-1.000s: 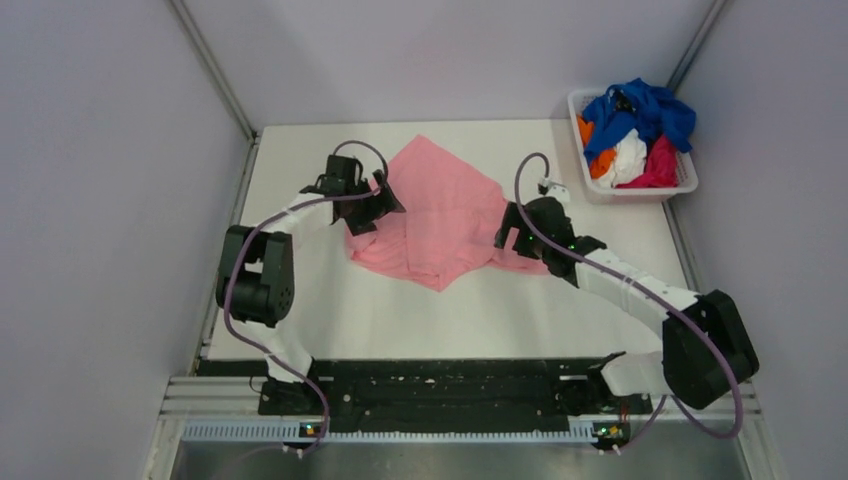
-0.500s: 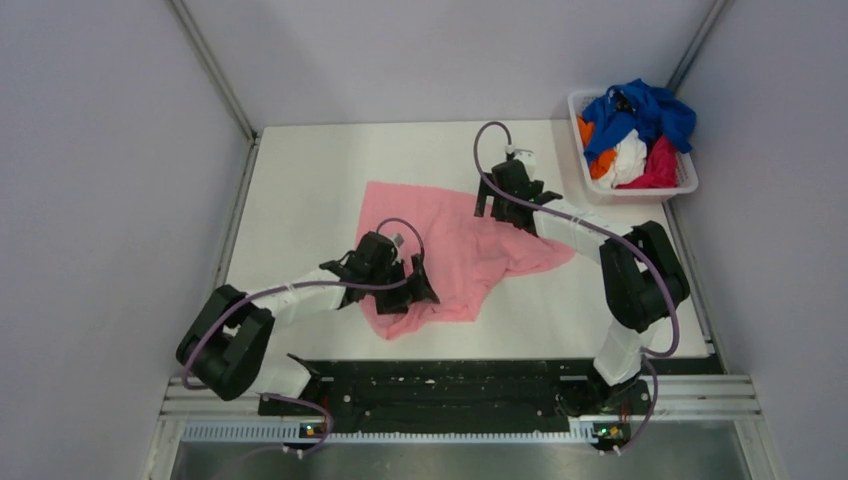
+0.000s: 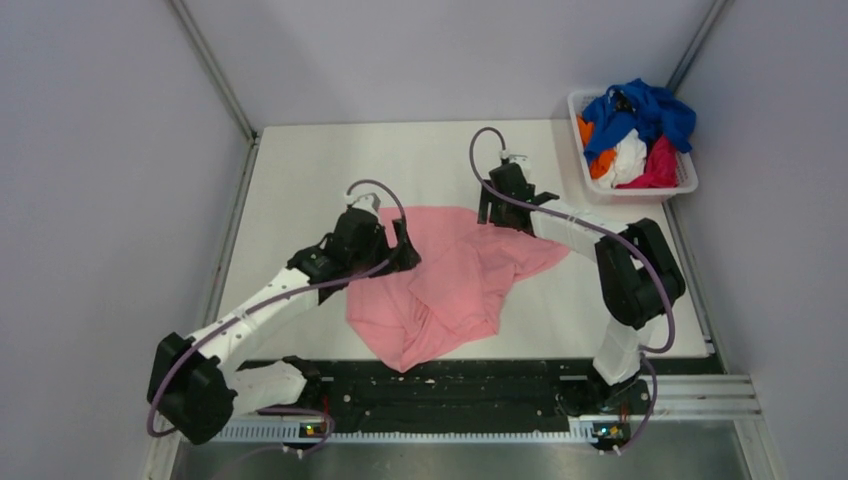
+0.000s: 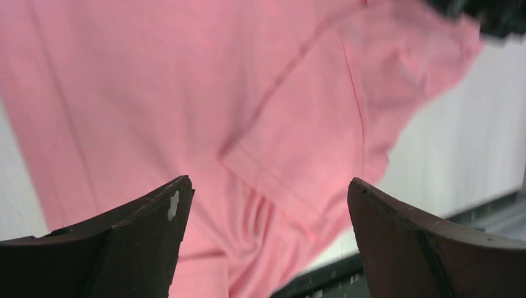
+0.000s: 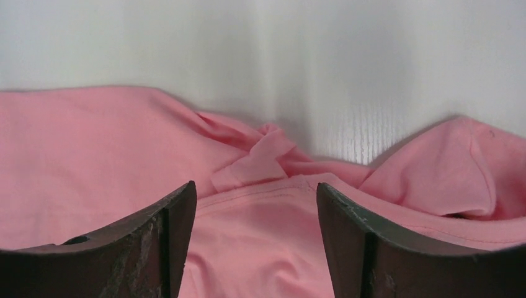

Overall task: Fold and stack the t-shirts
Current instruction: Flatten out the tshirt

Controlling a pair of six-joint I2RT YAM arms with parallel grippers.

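Note:
The salmon-pink t-shirt lies rumpled and partly folded on the white table, its near corner at the front edge. My left gripper is open over the shirt's left part; the left wrist view shows pink cloth between wide jaws, nothing held. My right gripper is closing at the shirt's far edge; the right wrist view shows a hem and a small twisted fold ahead of the empty jaws. The blue, orange, white and magenta t-shirts are piled in the basket.
The white lattice basket stands at the table's far right corner. Grey walls close in the left, back and right sides. The black arm rail runs along the near edge, just beyond the shirt's front corner.
My left gripper has swung from the shirt's near edge back to its left part and holds nothing now. The shirt spread toward the front edge. My right gripper moved sideways and down.

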